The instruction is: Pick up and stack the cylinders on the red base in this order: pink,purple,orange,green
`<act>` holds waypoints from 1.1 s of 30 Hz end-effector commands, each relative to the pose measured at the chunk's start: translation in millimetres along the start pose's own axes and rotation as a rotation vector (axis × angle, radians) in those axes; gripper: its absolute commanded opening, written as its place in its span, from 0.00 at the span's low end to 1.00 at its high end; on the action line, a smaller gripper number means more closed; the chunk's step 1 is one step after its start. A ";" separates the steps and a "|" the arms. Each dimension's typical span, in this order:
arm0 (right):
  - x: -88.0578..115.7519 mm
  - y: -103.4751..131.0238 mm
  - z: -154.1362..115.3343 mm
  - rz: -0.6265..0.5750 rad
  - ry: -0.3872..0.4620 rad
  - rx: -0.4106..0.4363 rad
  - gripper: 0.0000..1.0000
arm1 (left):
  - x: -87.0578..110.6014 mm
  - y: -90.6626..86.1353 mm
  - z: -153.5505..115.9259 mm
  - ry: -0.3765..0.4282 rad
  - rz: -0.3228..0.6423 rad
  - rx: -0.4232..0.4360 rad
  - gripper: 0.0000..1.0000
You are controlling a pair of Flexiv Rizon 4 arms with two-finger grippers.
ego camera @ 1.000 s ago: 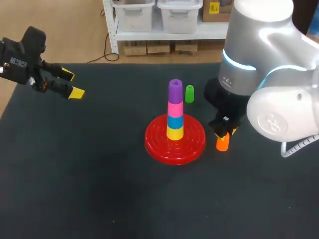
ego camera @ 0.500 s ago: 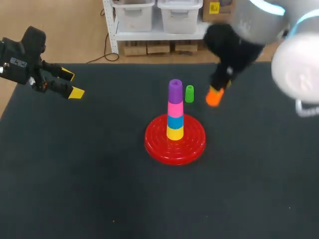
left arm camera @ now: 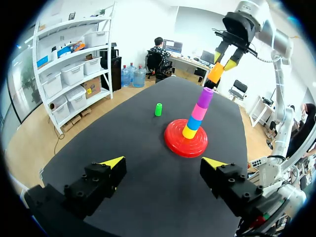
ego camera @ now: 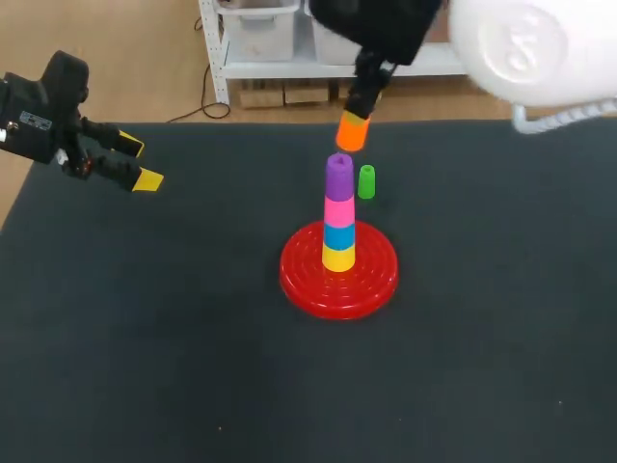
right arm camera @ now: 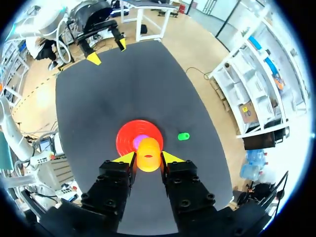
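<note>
In the right wrist view, the orange cylinder covers most of the purple cylinder below.

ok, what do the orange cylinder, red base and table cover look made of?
Orange cylinder: likely moulded plastic, with a smooth, uniform saturated colour.
Red base: probably the same plastic, glossier, with highlights along its concentric ridges.
Table cover: dark and matte with no reflections. It looks like a felt or fabric mat, but I can't confirm that.
</note>
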State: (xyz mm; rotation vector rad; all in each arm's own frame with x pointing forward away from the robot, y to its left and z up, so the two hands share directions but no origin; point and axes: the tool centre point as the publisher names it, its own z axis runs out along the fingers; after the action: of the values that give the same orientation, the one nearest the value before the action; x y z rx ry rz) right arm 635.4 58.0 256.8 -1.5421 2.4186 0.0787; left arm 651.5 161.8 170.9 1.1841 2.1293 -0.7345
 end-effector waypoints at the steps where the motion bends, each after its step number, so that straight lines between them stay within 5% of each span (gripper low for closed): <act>1: -13.8 -2.2 11.3 -0.012 0.066 -0.009 0.00 | 0.9 1.2 0.3 -0.004 0.003 0.003 1.00; 33: -8.4 -0.7 31.1 -0.017 0.127 -0.030 0.00 | 0.9 1.2 0.3 -0.004 0.003 0.003 1.00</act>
State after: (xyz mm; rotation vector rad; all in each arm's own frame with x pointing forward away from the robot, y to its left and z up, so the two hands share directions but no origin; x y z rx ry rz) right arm 645.6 70.2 233.4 -1.6262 2.5099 0.0115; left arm 651.5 161.8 171.0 1.1841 2.1293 -0.7345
